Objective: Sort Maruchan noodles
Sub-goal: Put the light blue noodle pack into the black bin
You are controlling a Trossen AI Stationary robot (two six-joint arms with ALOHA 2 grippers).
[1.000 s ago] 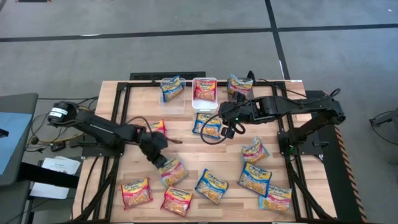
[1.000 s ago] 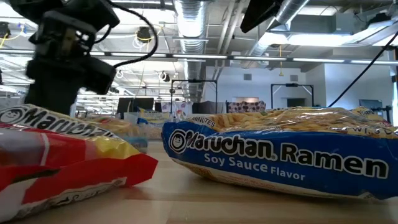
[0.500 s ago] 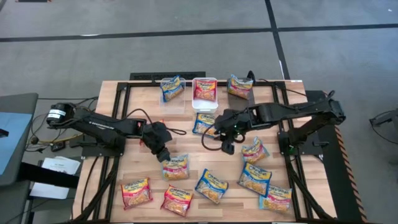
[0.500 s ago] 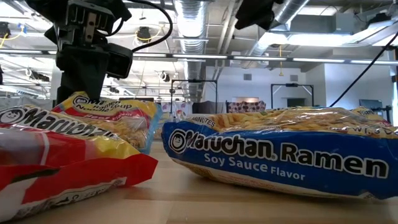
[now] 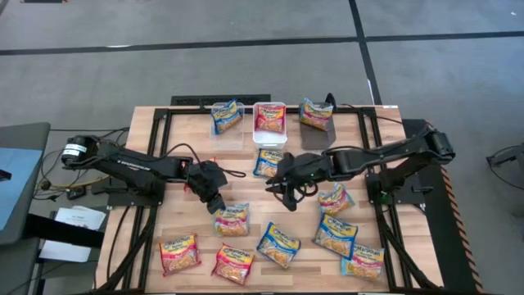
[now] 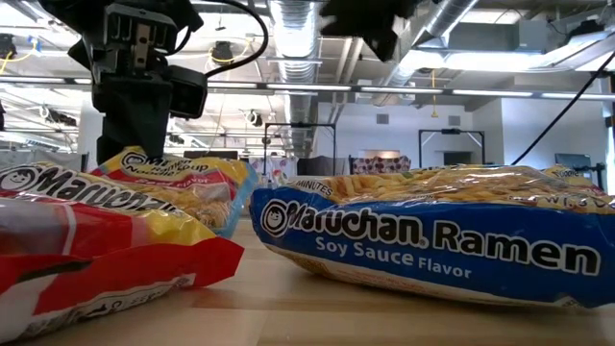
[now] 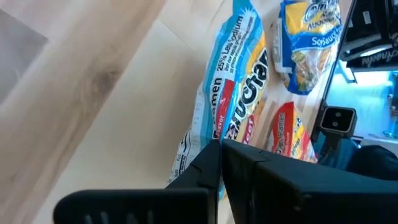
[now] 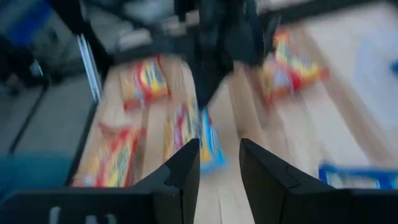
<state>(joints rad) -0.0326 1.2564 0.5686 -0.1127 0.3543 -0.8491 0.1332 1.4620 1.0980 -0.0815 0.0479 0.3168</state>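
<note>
Nearest in the low view lie two crinkly plastic noodle packets: a blue soy sauce packet and, at the left, a red packet that is cut off at the picture's edge. From above, more flat shiny packets are spread over the near part of the wooden table: two red ones at near left, a blue one in the middle, and three more at near right.

A little farther, the left gripper has its fingers closed on the far end of a blue-edged packet. The right gripper hangs over bare wood in the middle of the table with its fingers parted and nothing between them. Its own view is blurred, so the packets there are hard to make out.

At the far edge stand three rectangular bins. The clear bin holds a blue packet, the white bin holds a pink one, and the dark bin holds an orange-trimmed one.
</note>
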